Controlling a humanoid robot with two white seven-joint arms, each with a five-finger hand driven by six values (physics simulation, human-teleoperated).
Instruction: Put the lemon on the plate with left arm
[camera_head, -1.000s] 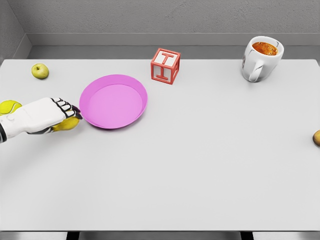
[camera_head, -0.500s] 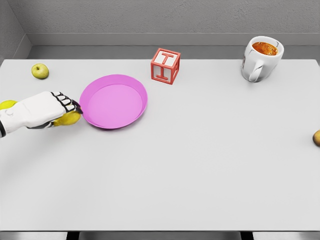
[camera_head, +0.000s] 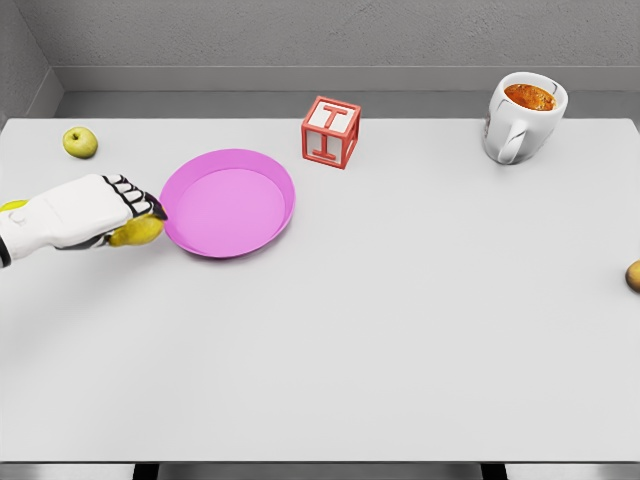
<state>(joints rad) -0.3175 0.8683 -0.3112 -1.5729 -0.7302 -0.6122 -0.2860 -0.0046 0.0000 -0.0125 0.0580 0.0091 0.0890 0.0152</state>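
Lemon sits gripped in the left robot hand, just beside the pink plate. Both are over the white tabletop

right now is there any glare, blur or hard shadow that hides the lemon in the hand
Head view: even, soft light, no glare or blur. Head view: only faint shadows under the plate and left hand. Head view: the lemon is sharp but only partly covered by the fingers.
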